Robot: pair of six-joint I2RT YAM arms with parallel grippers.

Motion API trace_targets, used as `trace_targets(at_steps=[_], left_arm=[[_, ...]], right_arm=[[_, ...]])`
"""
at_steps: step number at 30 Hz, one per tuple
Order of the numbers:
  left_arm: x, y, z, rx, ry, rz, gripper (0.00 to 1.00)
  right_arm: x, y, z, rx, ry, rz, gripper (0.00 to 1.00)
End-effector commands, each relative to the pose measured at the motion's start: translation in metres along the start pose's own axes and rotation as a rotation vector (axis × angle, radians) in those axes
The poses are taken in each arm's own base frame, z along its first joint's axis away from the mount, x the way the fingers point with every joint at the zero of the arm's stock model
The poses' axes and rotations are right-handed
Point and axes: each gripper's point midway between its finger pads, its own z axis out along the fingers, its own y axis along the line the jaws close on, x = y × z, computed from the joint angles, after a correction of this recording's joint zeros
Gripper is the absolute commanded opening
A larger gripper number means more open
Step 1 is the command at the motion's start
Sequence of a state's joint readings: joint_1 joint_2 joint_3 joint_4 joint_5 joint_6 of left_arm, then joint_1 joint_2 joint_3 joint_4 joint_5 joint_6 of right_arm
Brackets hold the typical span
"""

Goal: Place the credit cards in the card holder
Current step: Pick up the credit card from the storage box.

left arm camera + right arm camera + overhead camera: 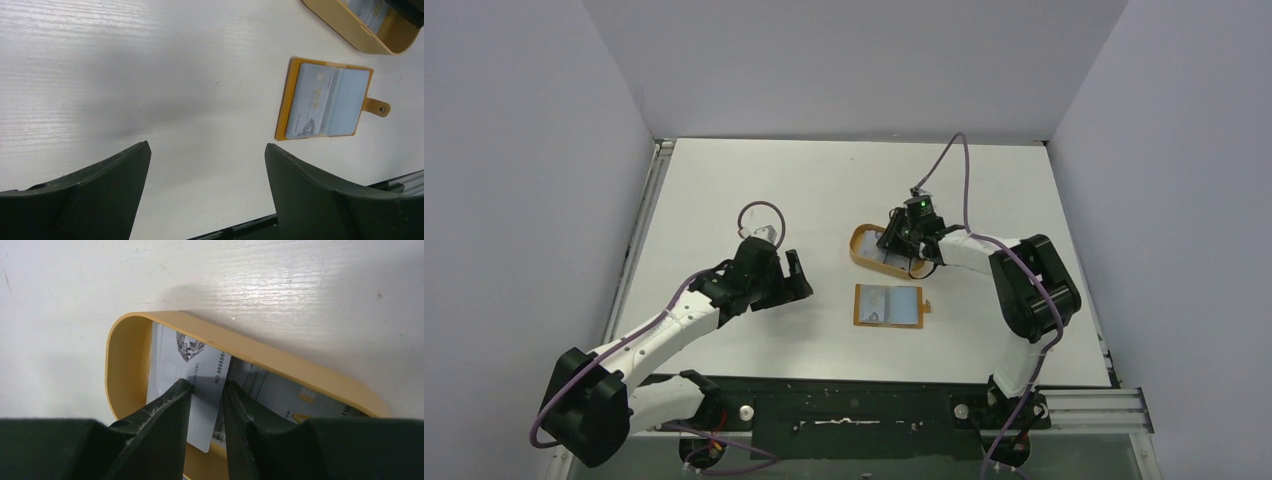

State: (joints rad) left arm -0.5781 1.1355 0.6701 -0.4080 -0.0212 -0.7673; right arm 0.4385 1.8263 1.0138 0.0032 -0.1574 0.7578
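The card holder [889,305] lies open and flat at the table's middle, with a credit card [311,97] showing behind its left clear pocket and the snap tab pointing right. More credit cards [197,367] lie in the oval tan tray [120,365] behind it. My right gripper [207,384] reaches down into that tray. Its jaws stand a narrow gap apart over the top card, which runs under the left finger. My left gripper [792,280] hovers wide open left of the holder, nothing between its fingers.
The tan tray [857,247] sits just behind the card holder [325,102], with the right arm's wrist over it. The left arm's own cable arches above its gripper. White walls close the table at the left, back and right.
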Motion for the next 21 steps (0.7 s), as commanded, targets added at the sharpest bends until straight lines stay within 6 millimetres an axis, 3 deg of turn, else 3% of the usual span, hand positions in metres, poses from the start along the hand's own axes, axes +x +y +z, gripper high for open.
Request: trace_targets(at_steps=[1, 11, 21], left_arm=[[-0.012, -0.011, 0.0, 0.043, -0.036, -0.018, 0.83], [-0.01, -0.012, 0.0, 0.056, -0.035, -0.027, 0.8], [-0.01, -0.012, 0.0, 0.059, -0.038, -0.036, 0.79]], right_arm=[[-0.008, -0.01, -0.009, 0.016, -0.044, 0.015, 0.29], [-0.008, -0.013, -0.02, 0.002, -0.057, 0.029, 0.2], [-0.01, -0.012, -0.03, -0.015, -0.067, 0.047, 0.0]])
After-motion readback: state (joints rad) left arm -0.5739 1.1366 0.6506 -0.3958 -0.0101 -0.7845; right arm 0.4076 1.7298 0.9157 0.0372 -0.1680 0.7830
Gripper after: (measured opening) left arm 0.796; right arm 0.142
